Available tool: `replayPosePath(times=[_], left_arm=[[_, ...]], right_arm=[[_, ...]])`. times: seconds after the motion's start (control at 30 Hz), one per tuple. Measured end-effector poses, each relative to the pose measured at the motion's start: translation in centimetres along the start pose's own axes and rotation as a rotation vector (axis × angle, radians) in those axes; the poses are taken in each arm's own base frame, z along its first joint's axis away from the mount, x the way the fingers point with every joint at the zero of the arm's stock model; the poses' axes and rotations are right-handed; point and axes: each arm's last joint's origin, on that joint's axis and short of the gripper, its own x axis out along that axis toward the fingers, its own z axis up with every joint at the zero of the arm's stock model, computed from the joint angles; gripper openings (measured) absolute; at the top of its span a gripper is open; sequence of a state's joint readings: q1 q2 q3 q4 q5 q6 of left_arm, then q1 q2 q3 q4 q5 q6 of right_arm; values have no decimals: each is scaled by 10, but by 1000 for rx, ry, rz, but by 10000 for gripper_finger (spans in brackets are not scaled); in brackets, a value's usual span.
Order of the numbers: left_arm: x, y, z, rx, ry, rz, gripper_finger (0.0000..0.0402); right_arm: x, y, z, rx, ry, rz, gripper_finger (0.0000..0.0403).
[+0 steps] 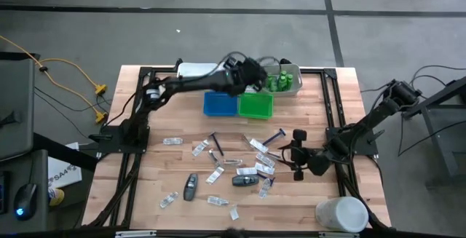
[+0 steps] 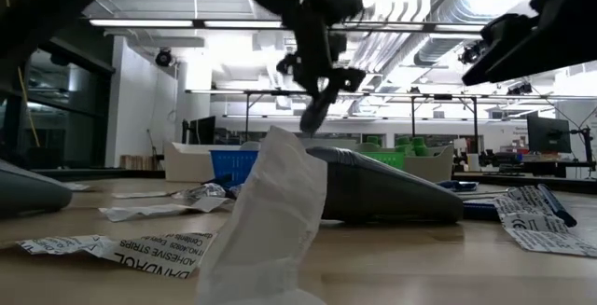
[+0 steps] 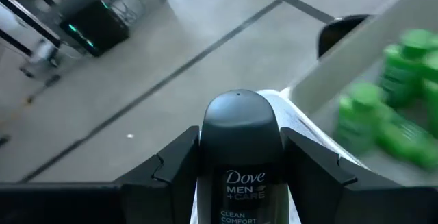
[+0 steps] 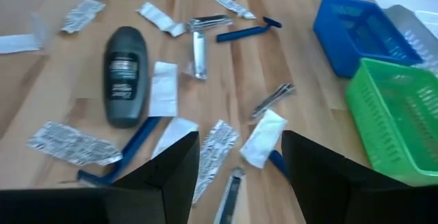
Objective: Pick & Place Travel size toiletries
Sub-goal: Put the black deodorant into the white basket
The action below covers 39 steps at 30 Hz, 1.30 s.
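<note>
Travel size toiletries lie scattered on the wooden table [image 1: 182, 158]: dark grey deodorant sticks [image 1: 190, 187], clear packets [image 1: 201, 148], blue razors [image 1: 273, 137]. My left gripper [image 1: 251, 73] is raised over the far trays, beside the white tray [image 1: 293, 83] of small green bottles [image 3: 393, 87]. It is shut on a dark grey Dove deodorant stick [image 3: 239, 148]. My right gripper [image 1: 291, 154] hangs open above the items at the table's right, its fingers [image 4: 171, 169] apart over packets [image 4: 263, 138], touching nothing. My left gripper pinches the deodorant stick by its two sides [image 3: 205, 176], below the domed cap [image 3: 239, 114], between its two fingers. The stick lies along the fingers, cap pointing away from the wrist. The fingers slant down toward the table's far side. The stick is lifted clear.
A blue tray [image 1: 220, 104] and a green tray [image 1: 255, 105] sit side by side at the far middle, a white tray [image 1: 195, 70] behind them. A large white cylindrical container [image 1: 341, 214] stands at the near right corner. Black frame rails [image 1: 331, 100] run along the table's sides.
</note>
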<state>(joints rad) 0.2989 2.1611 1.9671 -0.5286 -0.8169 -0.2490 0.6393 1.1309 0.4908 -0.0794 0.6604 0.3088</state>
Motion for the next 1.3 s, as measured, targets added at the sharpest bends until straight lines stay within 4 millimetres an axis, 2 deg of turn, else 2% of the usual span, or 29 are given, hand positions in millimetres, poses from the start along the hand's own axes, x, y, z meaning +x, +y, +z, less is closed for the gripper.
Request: replayPosePath(times=[0.13,0.3,0.67,1.3], left_arm=[[39,14,0,-37,21,-91,173],[61,20,-7,-47,73,-179,173],[57,14,-9,-62,86,-213,192],[57,13,-9,-114,96,-236,197]], right_arm=[[3,-5,1,12,7,-21,201],[4,-7,0,4,24,-34,201],[4,-7,-2,-3,36,-37,201],[4,-7,-2,53,35,-37,201]])
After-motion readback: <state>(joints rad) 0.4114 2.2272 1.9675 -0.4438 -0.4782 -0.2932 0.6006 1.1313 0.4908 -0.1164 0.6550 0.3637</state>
